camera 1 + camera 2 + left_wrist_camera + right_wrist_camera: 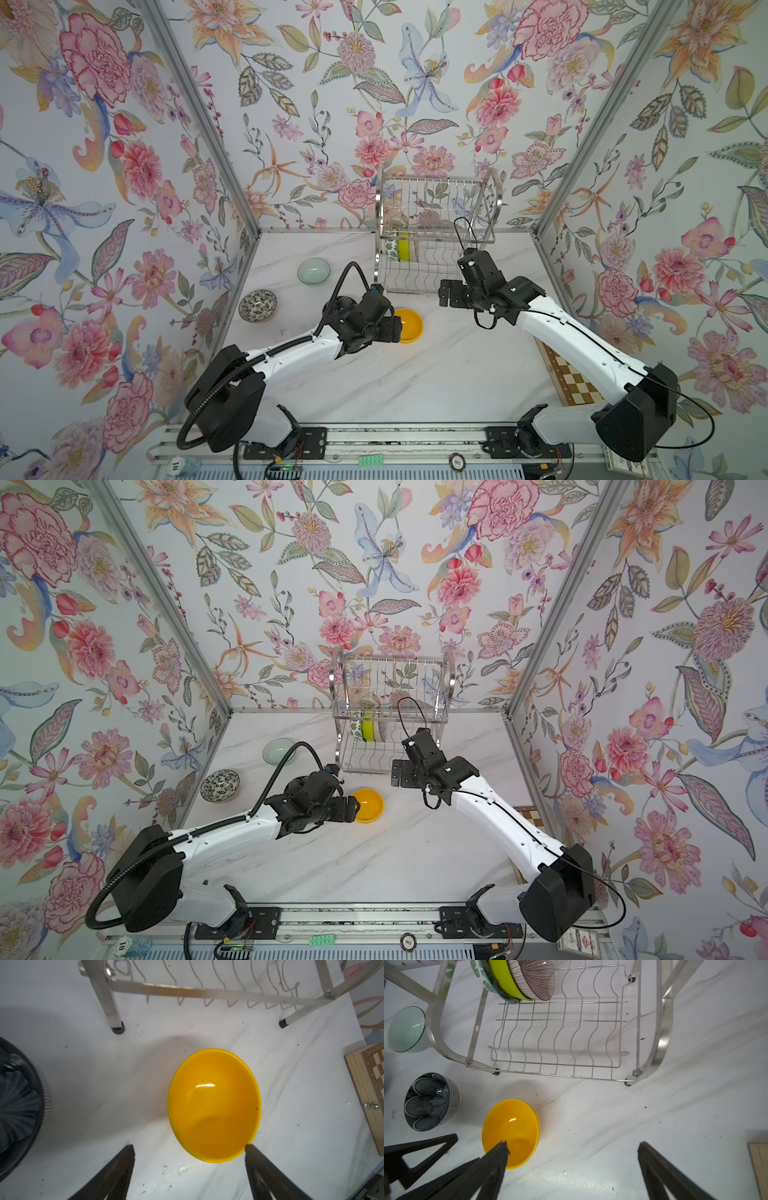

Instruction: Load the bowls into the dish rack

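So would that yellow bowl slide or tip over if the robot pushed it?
The yellow bowl looks like shiny, smooth plastic, so it is probably light and a bit slippery to pinch. It sits upright, wide and low, on the smooth table, so a push would likely slide it rather than tip it.

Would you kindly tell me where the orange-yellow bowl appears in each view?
In a top view: orange-yellow bowl mid-picture, just before the dish rack.
In a top view: bowl in the same spot.
Left wrist: bowl in the middle, rack beyond.
Right wrist: bowl beside the navy flower bowl, rack beyond.
Shared landmark: the rack's wavy lower wires.
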You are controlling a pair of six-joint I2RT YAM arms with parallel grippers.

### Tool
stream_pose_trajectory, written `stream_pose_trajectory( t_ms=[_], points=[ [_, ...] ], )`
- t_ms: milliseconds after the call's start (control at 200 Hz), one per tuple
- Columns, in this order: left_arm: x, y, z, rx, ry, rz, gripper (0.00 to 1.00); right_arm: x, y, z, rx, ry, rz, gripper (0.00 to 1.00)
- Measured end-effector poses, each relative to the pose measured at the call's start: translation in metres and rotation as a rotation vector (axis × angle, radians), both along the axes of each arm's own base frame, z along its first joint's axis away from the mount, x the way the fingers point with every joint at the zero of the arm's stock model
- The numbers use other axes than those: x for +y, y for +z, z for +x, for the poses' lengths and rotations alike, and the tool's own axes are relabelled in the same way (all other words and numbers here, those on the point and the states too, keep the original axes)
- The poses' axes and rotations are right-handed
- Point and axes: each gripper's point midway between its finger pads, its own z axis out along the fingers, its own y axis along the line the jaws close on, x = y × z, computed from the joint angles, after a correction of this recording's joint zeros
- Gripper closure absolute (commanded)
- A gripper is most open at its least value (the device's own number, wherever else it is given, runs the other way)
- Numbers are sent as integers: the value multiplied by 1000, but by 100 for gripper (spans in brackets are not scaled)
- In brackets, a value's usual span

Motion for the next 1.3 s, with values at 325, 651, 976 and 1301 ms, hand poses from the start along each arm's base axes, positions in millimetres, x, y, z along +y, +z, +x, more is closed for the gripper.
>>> stream_pose_trajectory(
  t_ms=[325, 651, 976, 1301],
  points=[
    [-8, -26, -2, 52, 25, -52, 40, 19, -12, 2, 18, 59, -38, 1],
    [-6, -50, 2, 71, 31, 12, 66, 24, -4, 9, -24, 34, -1, 1],
    [-5, -48, 8, 40, 36, 23, 84, 18, 1, 14, -87, -5, -54, 1],
    [-5, -46, 14, 29, 81, 3, 100, 9, -12, 12, -109, -126, 28, 1]
  ],
)
